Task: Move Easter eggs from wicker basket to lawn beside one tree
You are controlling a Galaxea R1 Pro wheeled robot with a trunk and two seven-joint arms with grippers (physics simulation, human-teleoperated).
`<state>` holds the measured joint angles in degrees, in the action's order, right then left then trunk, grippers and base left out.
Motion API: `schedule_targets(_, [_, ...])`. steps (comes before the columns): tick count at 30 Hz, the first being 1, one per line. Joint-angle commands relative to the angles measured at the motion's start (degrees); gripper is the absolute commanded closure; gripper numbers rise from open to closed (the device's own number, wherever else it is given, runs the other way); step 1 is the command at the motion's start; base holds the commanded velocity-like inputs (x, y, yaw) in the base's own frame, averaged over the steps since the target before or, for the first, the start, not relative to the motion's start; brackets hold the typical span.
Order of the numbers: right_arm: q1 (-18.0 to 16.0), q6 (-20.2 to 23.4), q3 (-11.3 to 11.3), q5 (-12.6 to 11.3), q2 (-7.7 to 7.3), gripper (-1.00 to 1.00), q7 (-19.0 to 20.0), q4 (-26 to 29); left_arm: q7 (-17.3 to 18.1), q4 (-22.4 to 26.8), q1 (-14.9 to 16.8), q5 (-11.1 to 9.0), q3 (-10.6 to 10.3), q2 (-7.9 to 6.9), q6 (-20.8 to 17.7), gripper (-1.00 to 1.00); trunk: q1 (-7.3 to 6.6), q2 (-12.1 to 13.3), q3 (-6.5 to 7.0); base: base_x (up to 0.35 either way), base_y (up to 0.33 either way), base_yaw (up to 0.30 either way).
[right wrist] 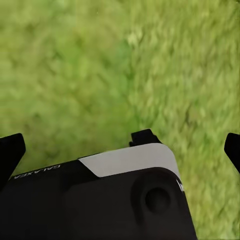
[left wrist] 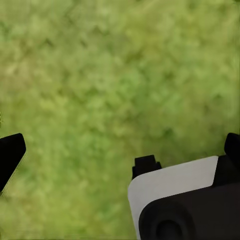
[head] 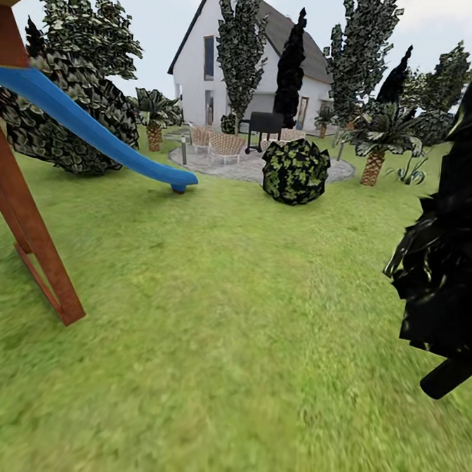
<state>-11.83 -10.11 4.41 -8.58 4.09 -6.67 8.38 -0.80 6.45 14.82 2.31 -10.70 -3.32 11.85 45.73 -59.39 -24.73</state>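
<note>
Two end effectors (left wrist: 120, 150) (right wrist: 120, 145) over lawn (head: 207, 347), apart

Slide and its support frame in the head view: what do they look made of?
The slide looks like smooth blue moulded plastic: uniform colour, soft sheen, curled lip at its end. The frame looks like reddish-brown stained timber: straight squared beams, matte surface. Being renders, neither is certain.

A blue slide (head: 95, 131) on a red-brown wooden frame (head: 31, 239) stands at ten o'clock. At twelve, a white house (head: 205, 72) rises behind a paved patio with wicker chairs (head: 224, 147) and a black grill (head: 263, 125). A round shrub (head: 295, 171) sits just beside the paving; a short palm (head: 376, 144) at one o'clock.
</note>
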Motion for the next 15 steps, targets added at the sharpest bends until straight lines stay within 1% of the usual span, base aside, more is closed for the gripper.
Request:
schedule_targets(1, [-0.03,-0.27,0.42,-0.17,0.04,-1.0,0.08,-0.03,-0.08,-0.04,0.04,0.24,-0.2,-0.02,0.19,-1.0,0.04,-0.03,-0.06,0.329,0.0,0.004])
schedule_targets(15, [-0.03,-0.27,0.33,0.04,0.1,-1.0,0.08,-0.03,-0.1,-0.04,0.04,0.24,-0.2,-0.02,0.19,-1.0,0.04,-0.03,-0.06,0.33,0.0,0.0])
